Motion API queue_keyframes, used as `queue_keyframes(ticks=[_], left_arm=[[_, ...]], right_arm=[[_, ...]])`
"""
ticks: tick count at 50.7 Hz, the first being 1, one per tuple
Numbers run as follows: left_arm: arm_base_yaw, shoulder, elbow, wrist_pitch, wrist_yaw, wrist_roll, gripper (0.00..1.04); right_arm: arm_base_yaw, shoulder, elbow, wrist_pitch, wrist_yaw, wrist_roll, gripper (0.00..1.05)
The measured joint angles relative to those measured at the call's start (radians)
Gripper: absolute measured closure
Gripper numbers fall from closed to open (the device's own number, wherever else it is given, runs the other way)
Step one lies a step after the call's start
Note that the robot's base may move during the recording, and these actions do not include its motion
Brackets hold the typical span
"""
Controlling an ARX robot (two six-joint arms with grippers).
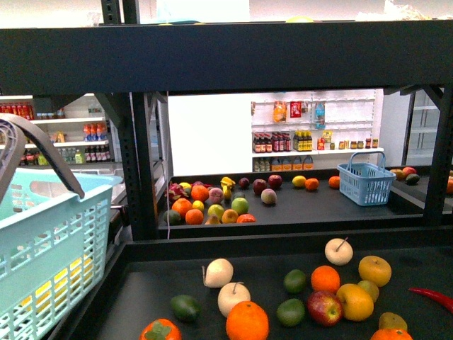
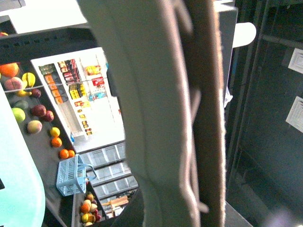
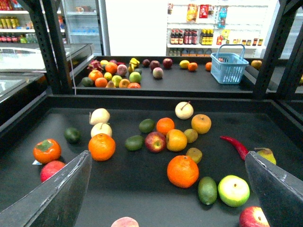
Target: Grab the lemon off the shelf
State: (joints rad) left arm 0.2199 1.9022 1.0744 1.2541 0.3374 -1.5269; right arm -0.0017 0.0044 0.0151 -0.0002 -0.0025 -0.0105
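Observation:
The shelf is a black rack (image 1: 140, 167) whose near tray tier (image 3: 142, 189) holds oranges, apples, limes and two rounder yellow-orange fruits (image 3: 176, 140). I see no plain-yellow oval lemon on this tier. A small yellow fruit (image 1: 299, 181) on the far rack's tier may be a lemon; it also shows in the right wrist view (image 3: 184, 64). My right gripper (image 3: 166, 158) is open and empty over the near tier, above an orange (image 3: 182, 171). My left gripper (image 2: 180, 198) is shut on the basket handle (image 2: 142, 118), which fills its view.
The pale green basket (image 1: 49, 248) hangs at the left beside the rack post. A dark upper tier (image 1: 226, 57) spans overhead. A blue basket (image 1: 366, 182) stands on the far tier. A red chilli (image 3: 234, 145) lies at the near tier's right.

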Motion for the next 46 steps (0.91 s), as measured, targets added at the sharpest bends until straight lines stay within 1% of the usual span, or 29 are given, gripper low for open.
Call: queue_keyframes(ticks=[14,19,26,33,46], left_arm=[[0.1,0.05,0.008,0.068,0.048,-0.061,0.98],[0.156,0.067,0.008,0.099,0.061,-0.083,0.98],[0.209,0.088,0.008,0.128,0.071,-0.095,0.98],[0.235,0.109,0.006,0.128,0.071,-0.098,0.98],[0.256,0.14,-0.009,0.128,0.092,-0.12,0.98]], right_arm=[[0.0,0.0,0.0,0.0,0.0,0.0,0.07],[0.0,0.0,0.0,0.0,0.0,0.0,0.07],[0.0,0.0,0.0,0.0,0.0,0.0,0.07],[0.0,0.0,0.0,0.0,0.0,0.0,0.07],[0.0,0.0,0.0,0.0,0.0,0.0,0.07]])
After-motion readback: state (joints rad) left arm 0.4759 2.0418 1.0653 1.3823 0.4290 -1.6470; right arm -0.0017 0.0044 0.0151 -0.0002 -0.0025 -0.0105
